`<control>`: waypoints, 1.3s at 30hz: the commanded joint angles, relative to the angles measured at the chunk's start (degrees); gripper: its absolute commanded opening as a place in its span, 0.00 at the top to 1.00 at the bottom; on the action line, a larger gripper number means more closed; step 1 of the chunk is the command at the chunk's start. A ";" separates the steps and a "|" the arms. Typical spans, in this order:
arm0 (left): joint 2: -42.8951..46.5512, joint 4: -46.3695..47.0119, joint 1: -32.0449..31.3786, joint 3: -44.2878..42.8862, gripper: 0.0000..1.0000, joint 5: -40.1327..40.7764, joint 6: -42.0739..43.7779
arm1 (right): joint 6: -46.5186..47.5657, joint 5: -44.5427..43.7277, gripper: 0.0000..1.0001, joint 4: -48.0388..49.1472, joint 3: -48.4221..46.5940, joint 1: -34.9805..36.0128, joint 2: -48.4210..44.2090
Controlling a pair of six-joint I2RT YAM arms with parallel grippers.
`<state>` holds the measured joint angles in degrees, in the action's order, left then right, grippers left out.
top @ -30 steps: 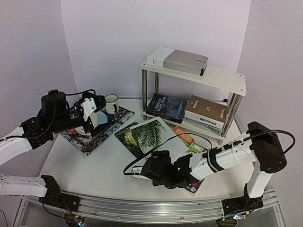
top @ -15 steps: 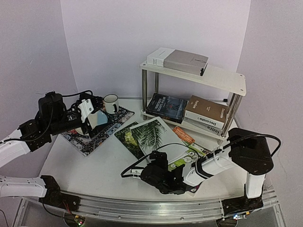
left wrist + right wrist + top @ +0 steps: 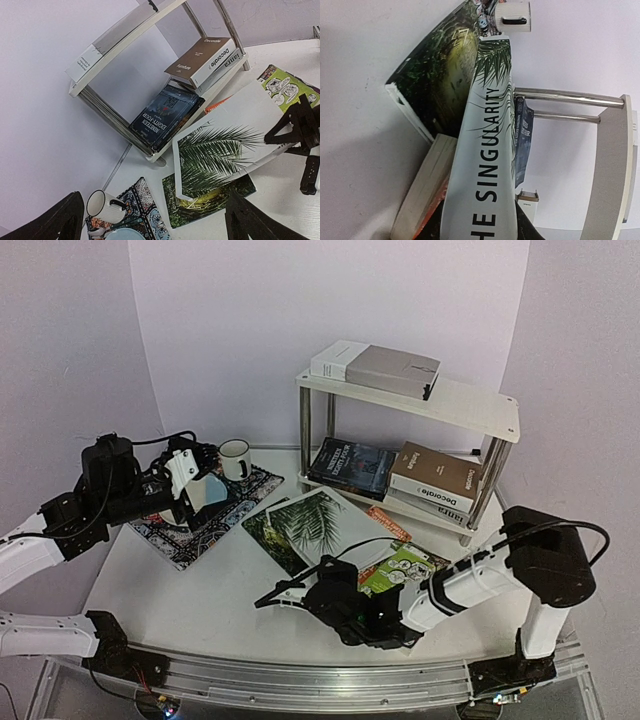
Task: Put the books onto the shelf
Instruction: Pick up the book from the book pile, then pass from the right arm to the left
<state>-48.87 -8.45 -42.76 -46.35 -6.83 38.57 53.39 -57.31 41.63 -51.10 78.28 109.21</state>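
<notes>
Reaching low across the counter from its base at 5 o'clock, right arm lies nearly flat, forearm stretched toward 9 o'clock, wrist at 6 o'clock. Right fingers closed partway, pinching the near edge of the white palm-leaf book; its spine fills the right wrist view, running straight out from between them. Palm-leaf book sits tilted at centre, raised at the gripped edge, overlapping a dark green book. Lime green book and orange book lie flat at its 3 o'clock side, partly under it. Shelf stands at 1 o'clock: white and grey book on top board, dark book and brown book on lower board. Left arm bent, elbow up, at 9 o'clock, over the placemat. Left fingers spread fully wide, holding nothing. Mug at placemat's far corner.
</notes>
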 commanded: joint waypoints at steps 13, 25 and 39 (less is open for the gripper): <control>1.40 1.67 0.13 -4.78 0.00 -11.61 -0.78 | -13.23 12.76 0.98 -34.69 -12.93 0.82 -26.34; -0.03 0.63 0.14 -5.07 0.00 -15.17 -0.60 | -17.22 15.45 1.00 -37.72 -12.98 0.73 -30.51; -11.09 -5.98 -0.10 -10.67 0.00 -19.15 5.05 | -19.75 21.72 1.00 -46.92 -21.27 0.73 -30.68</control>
<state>-56.63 -11.36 -42.76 -51.20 -25.41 40.64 34.65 -35.29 -2.89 -66.38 78.85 79.48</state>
